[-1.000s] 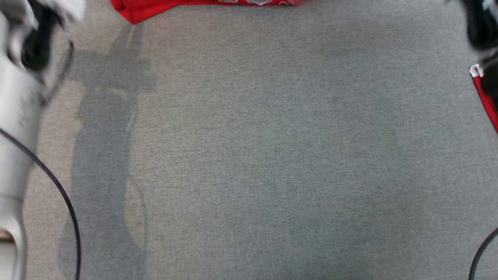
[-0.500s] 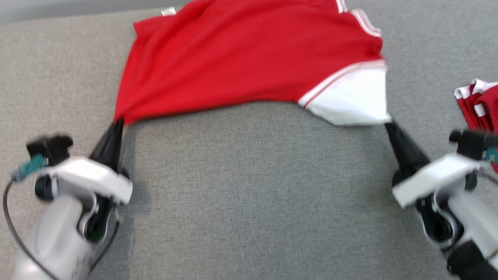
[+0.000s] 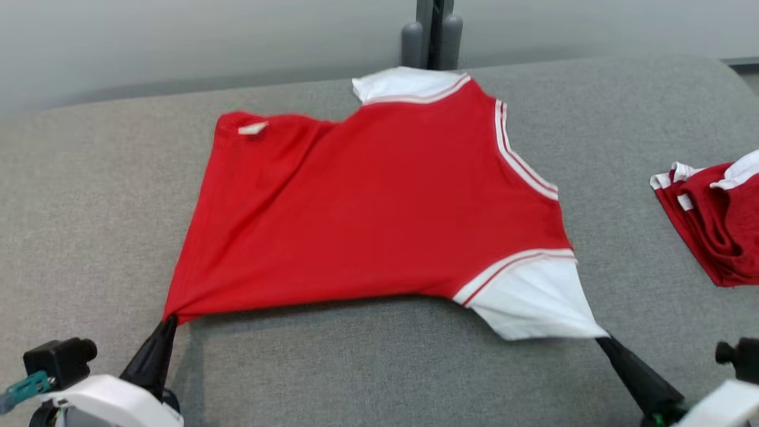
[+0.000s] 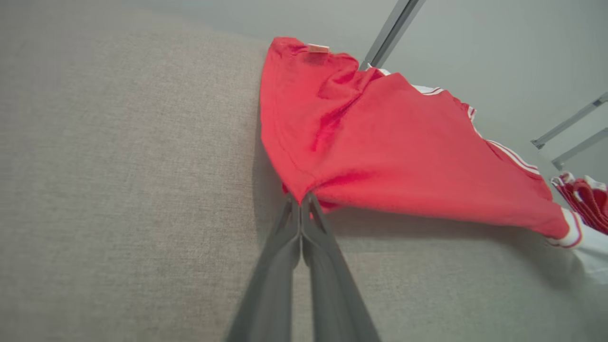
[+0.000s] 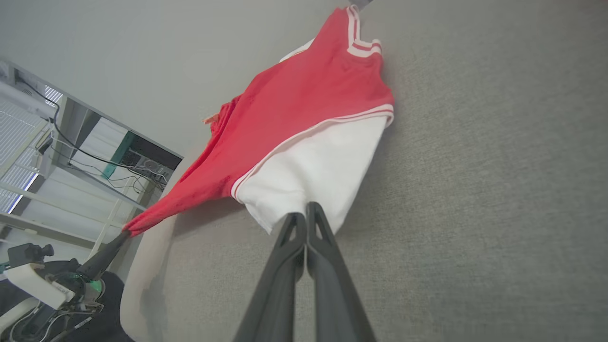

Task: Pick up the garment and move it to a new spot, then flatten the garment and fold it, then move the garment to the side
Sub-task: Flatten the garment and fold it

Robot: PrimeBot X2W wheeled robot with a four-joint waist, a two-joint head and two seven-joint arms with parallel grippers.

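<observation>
While gripping the shirt point(image 3: 367, 207) with left fingers point(image 3: 167, 325) closed on its lower-left corner and right fingers point(image 3: 603, 343) closed on its lower-right white sleeve point(image 3: 528, 299), holds it stretched.

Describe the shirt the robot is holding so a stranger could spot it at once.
On the grey cushion, look to the middle: a red shirt lies spread out. The left gripper pinches its red corner, the right gripper its white sleeve. The other red-and-white garment, at the right edge, is folded up.

left gripper point(image 4: 301, 203) | pinching red garment point(image 4: 389, 156) corner (near edge lifted) | grey surface point(image 4: 118, 190)
</observation>
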